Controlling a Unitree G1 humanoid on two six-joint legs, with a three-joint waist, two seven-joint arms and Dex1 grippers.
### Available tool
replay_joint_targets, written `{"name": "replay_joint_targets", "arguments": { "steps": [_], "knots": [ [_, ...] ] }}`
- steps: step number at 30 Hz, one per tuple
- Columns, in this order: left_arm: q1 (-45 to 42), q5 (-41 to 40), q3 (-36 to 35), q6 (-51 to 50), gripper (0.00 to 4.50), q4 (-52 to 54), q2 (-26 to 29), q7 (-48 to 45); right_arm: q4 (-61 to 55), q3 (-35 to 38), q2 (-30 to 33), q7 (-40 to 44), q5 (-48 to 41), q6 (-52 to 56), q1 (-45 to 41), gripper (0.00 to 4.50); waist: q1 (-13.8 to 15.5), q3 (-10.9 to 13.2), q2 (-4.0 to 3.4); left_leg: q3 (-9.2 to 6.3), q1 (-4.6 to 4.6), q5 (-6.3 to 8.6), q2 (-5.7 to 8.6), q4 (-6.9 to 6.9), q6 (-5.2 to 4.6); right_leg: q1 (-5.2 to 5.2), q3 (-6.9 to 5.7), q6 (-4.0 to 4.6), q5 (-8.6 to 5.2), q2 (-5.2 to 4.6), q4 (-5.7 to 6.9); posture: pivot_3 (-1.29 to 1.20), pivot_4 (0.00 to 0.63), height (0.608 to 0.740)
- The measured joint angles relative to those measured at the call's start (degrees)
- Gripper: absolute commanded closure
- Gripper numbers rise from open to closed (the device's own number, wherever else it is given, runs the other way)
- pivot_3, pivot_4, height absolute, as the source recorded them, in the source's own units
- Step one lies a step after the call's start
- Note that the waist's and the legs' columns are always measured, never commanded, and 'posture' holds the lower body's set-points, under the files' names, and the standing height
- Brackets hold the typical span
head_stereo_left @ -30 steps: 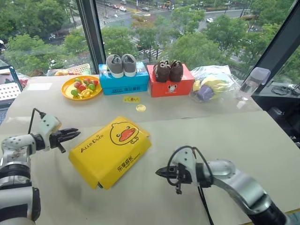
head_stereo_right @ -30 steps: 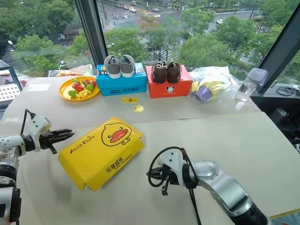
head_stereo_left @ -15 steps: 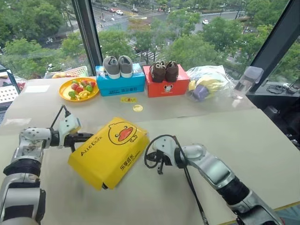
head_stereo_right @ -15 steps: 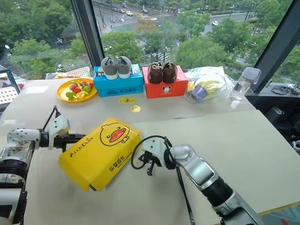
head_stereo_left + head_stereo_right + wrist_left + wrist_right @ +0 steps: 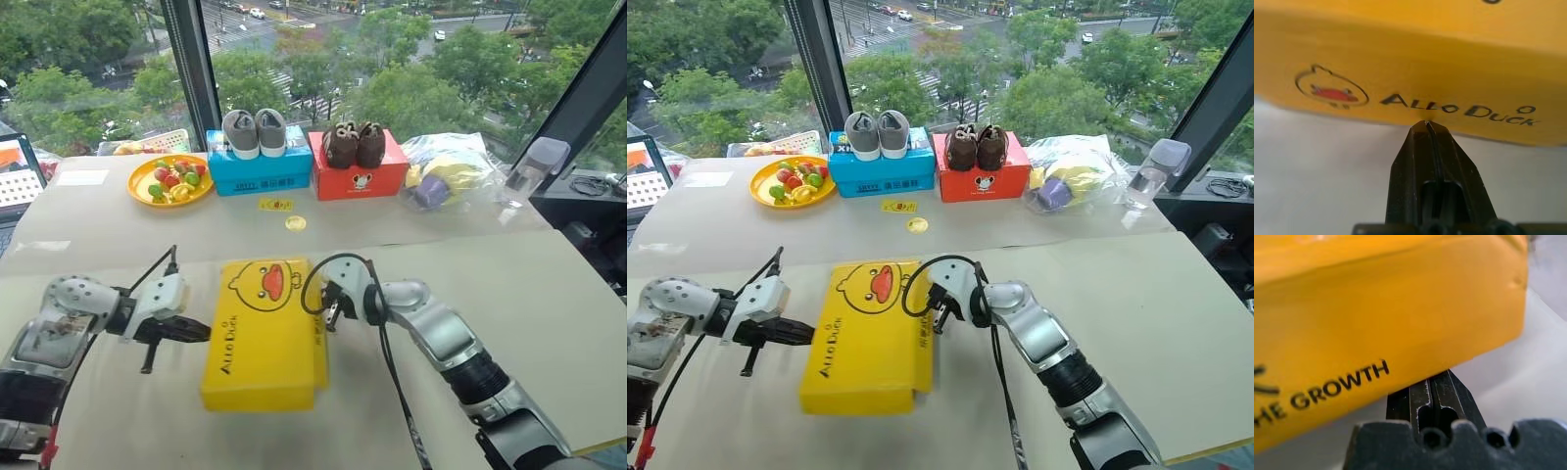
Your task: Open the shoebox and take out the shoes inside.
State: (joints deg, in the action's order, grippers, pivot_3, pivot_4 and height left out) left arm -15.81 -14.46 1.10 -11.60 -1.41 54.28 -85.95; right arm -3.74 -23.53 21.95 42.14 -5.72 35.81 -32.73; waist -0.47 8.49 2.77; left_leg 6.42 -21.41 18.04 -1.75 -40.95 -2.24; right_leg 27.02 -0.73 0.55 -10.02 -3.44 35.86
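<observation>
The shoebox (image 5: pixel 266 333) lies closed on the table, its yellow lid showing a duck face and "AlloDuck" lettering, one short end toward me. My left gripper (image 5: pixel 203 334) is shut, its tips touching the box's left long side; in the left wrist view the left gripper (image 5: pixel 1426 124) meets the lid wall just under the lettering. My right gripper (image 5: pixel 324 309) is shut too and presses against the box's right long side; the right gripper (image 5: pixel 1437 378) sits at the lower edge of the lid wall. The shoes are hidden.
At the back by the window stand a blue box (image 5: pixel 260 174) with grey shoes on top and a red box (image 5: pixel 360 176) with brown shoes. A yellow fruit plate (image 5: pixel 171 183) is back left, a plastic bag (image 5: pixel 446 176) and clear container (image 5: pixel 534 166) back right.
The shoebox has swung from lying diagonally to lying straight, one short end toward me. My left gripper moved right and toward me along its side; my right gripper pushed forward against the other side.
</observation>
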Motion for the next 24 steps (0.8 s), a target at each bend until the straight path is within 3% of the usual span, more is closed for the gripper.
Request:
{"name": "replay_joint_targets", "arguments": {
  "steps": [14, 20, 24],
  "knots": [
    [-1.9, -0.6, 3.6, -3.6, 4.49, 4.3, -6.6, 8.0, 6.6, 4.2, 2.1, -1.3, 2.3, -1.7, -1.0, 4.50, -0.3, 0.0, -0.02, -0.03, 0.17, -0.05, 0.01, 0.00, 0.06, -0.07, 0.09, 0.01, 0.00, 0.08, 0.13, 0.00, 0.150, 0.731],
    [-1.4, 0.0, 4.5, -0.8, 4.49, 1.3, -6.7, 7.7, 6.2, 4.2, 3.1, -0.2, 2.4, -1.7, -1.0, 4.50, -0.3, 0.0, -0.03, -0.04, 0.17, -0.05, 0.00, 0.01, 0.05, -0.07, 0.08, 0.01, -0.01, 0.08, 0.11, 0.00, 0.150, 0.731],
    [0.9, -0.7, 2.4, 1.9, 4.49, -0.9, -3.7, 5.9, 2.4, 4.8, 9.2, 3.9, 2.2, -3.3, 1.4, 4.50, -0.3, 0.0, -0.04, -0.05, 0.15, -0.02, -0.04, 0.04, 0.01, -0.05, 0.04, 0.00, -0.02, 0.07, 0.07, 0.00, 0.150, 0.731]
  ]
}}
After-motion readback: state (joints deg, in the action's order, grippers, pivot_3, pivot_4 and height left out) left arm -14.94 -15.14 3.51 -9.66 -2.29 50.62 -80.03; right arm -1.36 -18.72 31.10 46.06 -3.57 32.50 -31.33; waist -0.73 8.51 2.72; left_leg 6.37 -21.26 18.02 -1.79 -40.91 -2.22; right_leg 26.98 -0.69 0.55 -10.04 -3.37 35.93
